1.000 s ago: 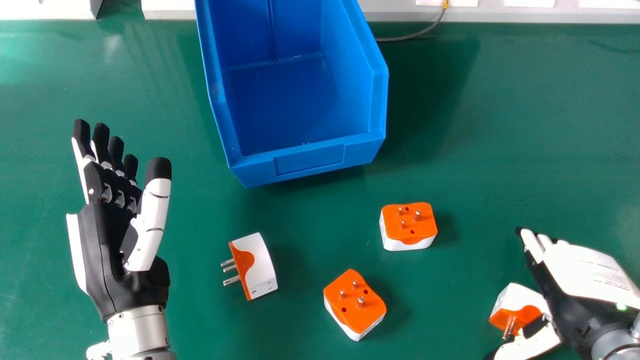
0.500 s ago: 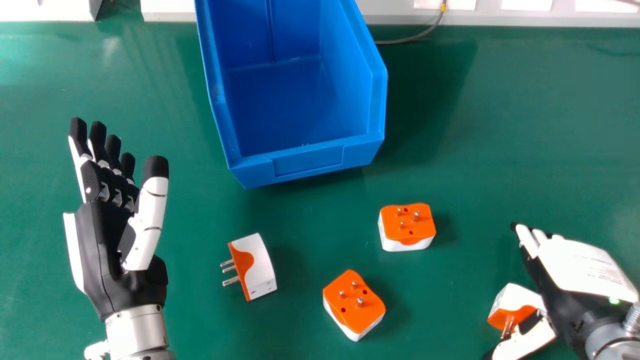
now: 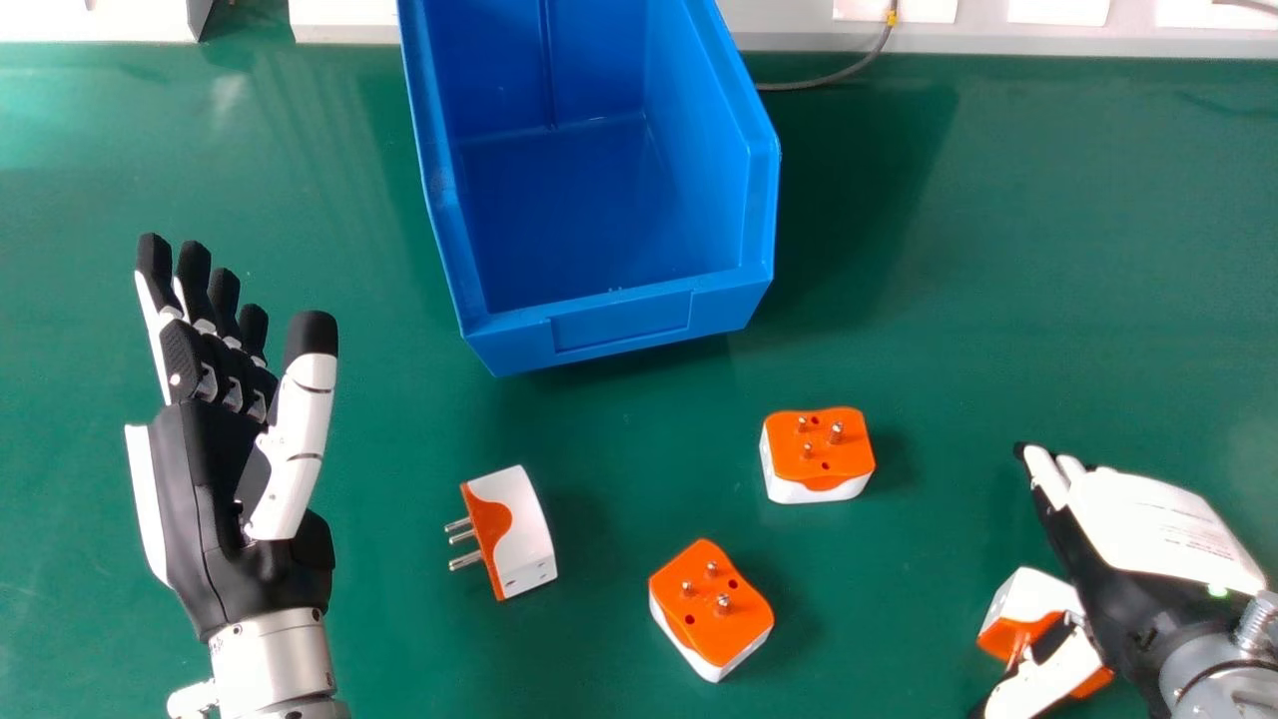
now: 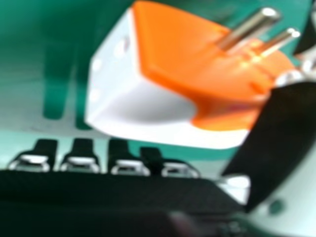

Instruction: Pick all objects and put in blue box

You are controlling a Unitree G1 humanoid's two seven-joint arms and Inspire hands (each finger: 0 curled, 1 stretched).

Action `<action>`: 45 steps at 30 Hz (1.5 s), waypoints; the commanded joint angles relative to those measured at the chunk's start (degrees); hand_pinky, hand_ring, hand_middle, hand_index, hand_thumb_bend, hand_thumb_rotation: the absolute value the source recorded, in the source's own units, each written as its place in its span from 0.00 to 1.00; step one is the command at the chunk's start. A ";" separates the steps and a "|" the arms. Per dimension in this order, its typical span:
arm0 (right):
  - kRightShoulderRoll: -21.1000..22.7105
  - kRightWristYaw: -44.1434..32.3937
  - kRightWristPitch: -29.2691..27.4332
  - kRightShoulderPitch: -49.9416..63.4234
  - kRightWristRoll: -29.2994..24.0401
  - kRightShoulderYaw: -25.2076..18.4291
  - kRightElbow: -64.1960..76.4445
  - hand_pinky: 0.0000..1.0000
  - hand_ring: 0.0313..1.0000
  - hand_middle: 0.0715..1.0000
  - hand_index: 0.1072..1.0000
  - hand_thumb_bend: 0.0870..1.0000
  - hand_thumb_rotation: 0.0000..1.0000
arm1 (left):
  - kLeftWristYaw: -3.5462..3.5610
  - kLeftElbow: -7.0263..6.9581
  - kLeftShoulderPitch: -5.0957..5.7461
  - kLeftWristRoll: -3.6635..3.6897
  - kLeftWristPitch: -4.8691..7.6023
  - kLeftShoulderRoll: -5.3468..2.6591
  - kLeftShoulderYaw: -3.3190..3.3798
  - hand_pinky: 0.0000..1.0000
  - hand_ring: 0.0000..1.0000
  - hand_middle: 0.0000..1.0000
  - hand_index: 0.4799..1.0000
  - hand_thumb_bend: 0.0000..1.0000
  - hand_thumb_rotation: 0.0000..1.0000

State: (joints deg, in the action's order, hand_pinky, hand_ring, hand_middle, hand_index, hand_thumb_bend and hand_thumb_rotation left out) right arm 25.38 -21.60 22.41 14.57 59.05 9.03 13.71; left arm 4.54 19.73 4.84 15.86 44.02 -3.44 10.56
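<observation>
My right hand (image 3: 1148,599) is at the lower right in the head view, its fingers extended beside an orange and white plug adapter (image 3: 1030,604), with the thumb across its near side. In the right hand view the adapter (image 4: 163,103) lies between the fingers and thumb of the hand (image 4: 118,192), prongs toward the thumb. Three more adapters rest on the green table: one on its side (image 3: 511,534), two with prongs up (image 3: 711,607) (image 3: 817,451). The blue box (image 3: 619,322) stands empty behind them. My left hand (image 3: 220,479) is open at the left.
Behind the box, a white ledge (image 3: 998,40) runs along the table's far edge. A grey cable (image 3: 829,78) lies at the back, right of the box. Bare green table (image 3: 1048,250) extends to the right of the box.
My right hand has shifted slightly left, its thumb now covering more of the adapter beside it. The left hand and the other adapters look nearly unchanged.
</observation>
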 commanded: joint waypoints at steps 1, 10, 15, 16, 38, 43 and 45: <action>0.89 -0.81 3.37 1.33 2.53 0.32 -2.01 0.81 0.86 0.91 0.93 1.00 0.15 | -0.41 -0.98 0.11 -0.58 0.50 -1.37 0.15 1.00 1.00 1.00 1.00 0.62 0.41; 0.84 -2.95 8.94 0.55 7.17 2.59 -2.01 0.69 0.75 0.81 0.88 0.90 0.12 | -1.16 -1.15 0.16 -0.89 0.65 -1.39 0.11 1.00 1.00 1.00 1.00 0.62 0.41; -0.04 -0.99 10.00 1.04 8.04 2.31 -2.12 0.50 0.57 0.68 0.72 0.75 0.08 | -0.66 -1.29 0.25 -0.08 0.56 -1.32 -0.03 1.00 1.00 1.00 1.00 0.63 0.41; -0.22 -0.52 10.09 1.07 7.89 2.23 -2.06 0.50 0.57 0.68 0.72 0.75 0.08 | -0.57 -1.26 0.23 0.05 0.59 -1.32 -0.03 1.00 1.00 1.00 1.00 0.63 0.41; -2.60 13.37 6.74 1.54 -0.47 0.31 -2.00 0.36 0.44 0.54 0.59 0.61 0.04 | -0.72 -0.52 0.39 -0.52 1.02 -1.35 0.20 1.00 1.00 1.00 1.00 0.63 0.41; -2.71 13.88 6.08 1.47 -2.56 -0.38 -0.78 0.33 0.40 0.50 0.56 0.59 0.03 | -0.85 -0.38 0.30 -0.42 1.07 -1.58 0.22 1.00 1.00 1.00 1.00 0.64 0.41; -3.03 15.15 5.28 1.63 -3.70 -0.88 -0.67 0.33 0.40 0.50 0.56 0.59 0.03 | -0.83 -0.43 0.31 -0.27 1.10 -1.72 0.18 1.00 1.00 1.00 1.00 0.64 0.41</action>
State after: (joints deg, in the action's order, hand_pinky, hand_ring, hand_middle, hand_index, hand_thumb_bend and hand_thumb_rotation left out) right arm 22.66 -7.49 27.94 15.11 56.25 8.68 13.77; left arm 3.64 19.70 5.00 15.84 44.07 -3.45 10.73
